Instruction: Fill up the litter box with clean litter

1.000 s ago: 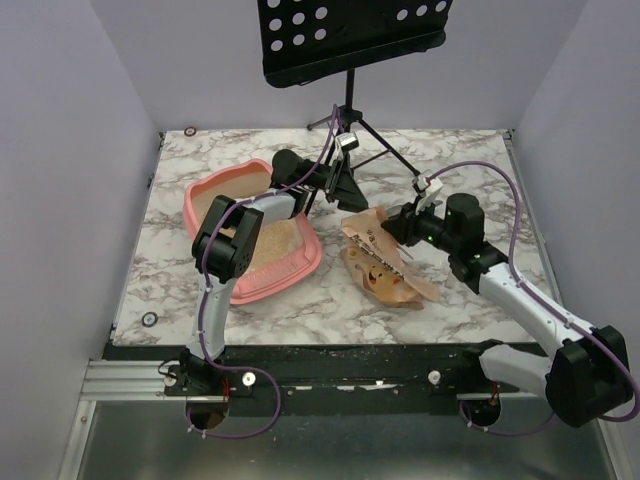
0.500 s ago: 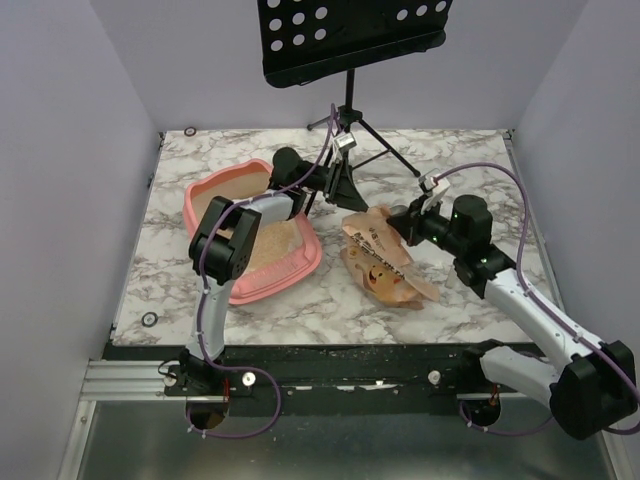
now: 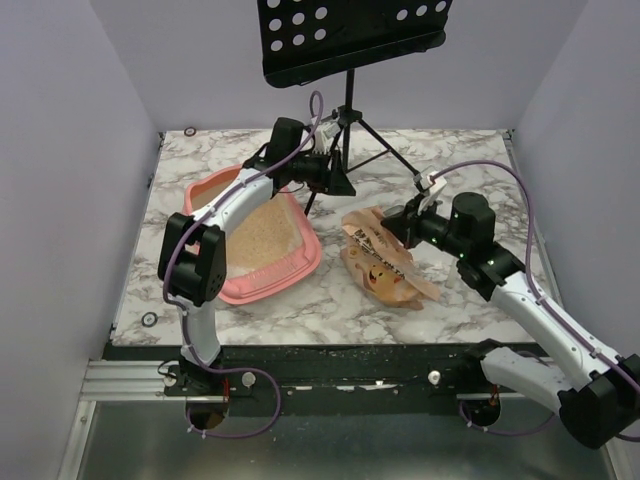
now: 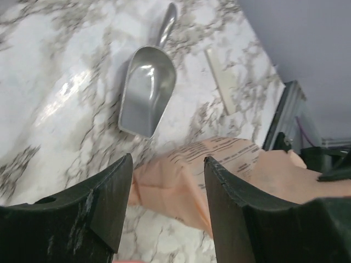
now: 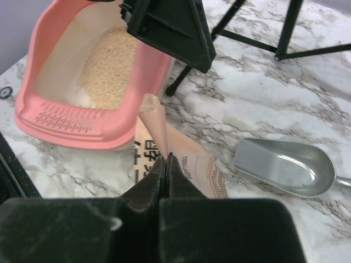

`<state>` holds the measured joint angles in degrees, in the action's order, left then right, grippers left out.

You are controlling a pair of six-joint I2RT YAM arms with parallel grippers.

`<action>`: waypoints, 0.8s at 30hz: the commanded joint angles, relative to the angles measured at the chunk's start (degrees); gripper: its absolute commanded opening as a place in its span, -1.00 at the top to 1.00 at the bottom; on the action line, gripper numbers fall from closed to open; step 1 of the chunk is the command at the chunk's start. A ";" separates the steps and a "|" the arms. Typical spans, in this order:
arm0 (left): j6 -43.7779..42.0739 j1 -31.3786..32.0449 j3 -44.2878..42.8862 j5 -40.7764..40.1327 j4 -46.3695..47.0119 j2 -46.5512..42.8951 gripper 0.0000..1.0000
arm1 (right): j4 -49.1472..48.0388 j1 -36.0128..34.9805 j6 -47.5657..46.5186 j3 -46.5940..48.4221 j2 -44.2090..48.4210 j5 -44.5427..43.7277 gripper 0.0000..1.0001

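Right wrist, pink litter box (image 5: 143, 68) w/ sandy clean litter (image 5: 109, 63) inside

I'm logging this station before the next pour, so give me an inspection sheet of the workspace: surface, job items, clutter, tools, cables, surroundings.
Surface: marble-pattern table; two small black rings near its left edge.
Job's things: litter box left of centre, partly filled with clean litter.
Clutter: litter bag lying to the right of the box; metal scoop lying empty; music stand at the back, its legs on the table.
Grippers: left tool open and empty above the table; right tool shut on the litter bag's raised flap.
Cables: purple cables along both arms; no snag seen.
Surroundings: plain walls on three sides.
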<state>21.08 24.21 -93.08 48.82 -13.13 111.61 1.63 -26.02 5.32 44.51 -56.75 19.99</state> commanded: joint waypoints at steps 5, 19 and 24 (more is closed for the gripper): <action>-5.70 3.30 5.00 -32.97 -18.33 -14.65 -0.29 | 11.28 -11.66 -7.23 11.20 -0.90 -7.58 0.99; -5.61 8.75 28.03 -50.06 -20.27 -43.92 -0.39 | 27.55 -30.22 -17.01 30.63 -10.57 -9.28 0.99; -8.24 9.63 31.90 -40.66 -19.05 -50.52 -0.40 | 29.30 -33.65 -17.45 33.53 -12.33 -6.99 0.99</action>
<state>15.40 32.86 -63.40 2.46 -33.06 65.58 30.11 -57.06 -10.52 73.84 -68.77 8.86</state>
